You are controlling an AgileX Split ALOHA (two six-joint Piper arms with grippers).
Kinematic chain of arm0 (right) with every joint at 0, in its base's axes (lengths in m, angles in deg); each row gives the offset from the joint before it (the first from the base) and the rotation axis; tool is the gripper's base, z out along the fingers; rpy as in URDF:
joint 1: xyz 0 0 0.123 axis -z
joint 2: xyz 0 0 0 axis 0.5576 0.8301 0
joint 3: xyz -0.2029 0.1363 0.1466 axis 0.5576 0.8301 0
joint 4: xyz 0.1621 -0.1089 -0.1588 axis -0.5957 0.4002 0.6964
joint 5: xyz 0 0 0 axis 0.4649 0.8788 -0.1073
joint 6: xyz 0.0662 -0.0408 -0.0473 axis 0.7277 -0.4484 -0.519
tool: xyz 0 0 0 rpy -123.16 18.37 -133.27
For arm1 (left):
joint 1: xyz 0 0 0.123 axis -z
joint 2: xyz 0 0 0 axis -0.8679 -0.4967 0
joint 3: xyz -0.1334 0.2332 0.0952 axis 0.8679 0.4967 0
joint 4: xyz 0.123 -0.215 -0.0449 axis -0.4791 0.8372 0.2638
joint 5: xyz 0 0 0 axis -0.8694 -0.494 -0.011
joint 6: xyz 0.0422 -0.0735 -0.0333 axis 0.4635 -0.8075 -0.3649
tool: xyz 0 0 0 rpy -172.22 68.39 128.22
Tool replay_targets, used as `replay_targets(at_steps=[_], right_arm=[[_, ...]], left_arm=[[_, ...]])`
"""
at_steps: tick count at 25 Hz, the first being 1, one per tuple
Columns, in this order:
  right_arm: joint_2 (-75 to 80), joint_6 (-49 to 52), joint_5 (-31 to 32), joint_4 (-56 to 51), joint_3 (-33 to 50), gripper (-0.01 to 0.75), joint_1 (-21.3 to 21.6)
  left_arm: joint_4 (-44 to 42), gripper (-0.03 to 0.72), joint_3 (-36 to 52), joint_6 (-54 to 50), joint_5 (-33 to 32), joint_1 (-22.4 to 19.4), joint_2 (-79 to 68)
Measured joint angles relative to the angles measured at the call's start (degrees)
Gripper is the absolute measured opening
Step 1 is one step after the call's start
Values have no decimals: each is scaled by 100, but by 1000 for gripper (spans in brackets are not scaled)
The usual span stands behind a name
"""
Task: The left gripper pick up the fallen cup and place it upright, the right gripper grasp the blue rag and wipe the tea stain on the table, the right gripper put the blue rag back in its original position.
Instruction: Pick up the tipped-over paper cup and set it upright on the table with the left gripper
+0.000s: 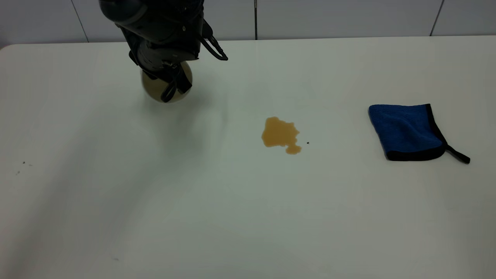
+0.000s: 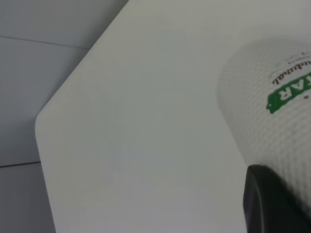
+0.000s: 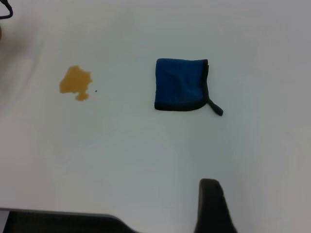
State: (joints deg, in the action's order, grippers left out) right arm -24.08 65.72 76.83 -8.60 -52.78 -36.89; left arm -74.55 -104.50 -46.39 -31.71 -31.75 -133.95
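The white cup point(image 1: 155, 91) is at the far left of the table point(image 1: 248, 217), on its side, its cream stained mouth turned toward the exterior camera. My left gripper point(image 1: 175, 86) comes down on it from above and is shut on its rim. In the left wrist view one black finger point(image 2: 274, 206) presses the cup's point(image 2: 262, 102) textured wall below the green logo. The amber tea stain point(image 1: 280, 134) sits mid-table. The blue rag point(image 1: 405, 131) lies flat at the right, loop tail outward. My right gripper point(image 3: 211, 206) hovers on the near side of the rag point(image 3: 179, 84), well apart from it.
A tiny dark speck point(image 1: 308, 142) lies just right of the stain. A few more specks point(image 1: 23, 162) dot the left side. The table's rounded corner point(image 2: 41, 121) is close to the cup. A grey tiled wall point(image 1: 348, 17) runs behind the table.
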Motion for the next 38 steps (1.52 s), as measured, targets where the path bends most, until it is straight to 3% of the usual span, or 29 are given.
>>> replay_targets(at_steps=[7, 11, 17, 20, 26, 38], right_arm=[[0, 0, 0, 0, 0, 534, 0], [0, 0, 0, 0, 0, 534, 0], [0, 0, 0, 0, 0, 534, 0], [0, 0, 0, 0, 0, 534, 0], [0, 0, 0, 0, 0, 534, 0], [0, 0, 0, 0, 0, 534, 0]], left_arm=[[2288, 13, 0, 1909, 165, -85, 925], [4451, 13, -190, 3372, 198, -316, 1306], [8094, 13, -729, 5737, -388, -915, 1319], [9071, 13, -806, 6317, -672, -1250, 1252], [9252, 13, -806, 6307, -984, -1665, 943], [8954, 16, -811, 5753, -761, -1624, 639]])
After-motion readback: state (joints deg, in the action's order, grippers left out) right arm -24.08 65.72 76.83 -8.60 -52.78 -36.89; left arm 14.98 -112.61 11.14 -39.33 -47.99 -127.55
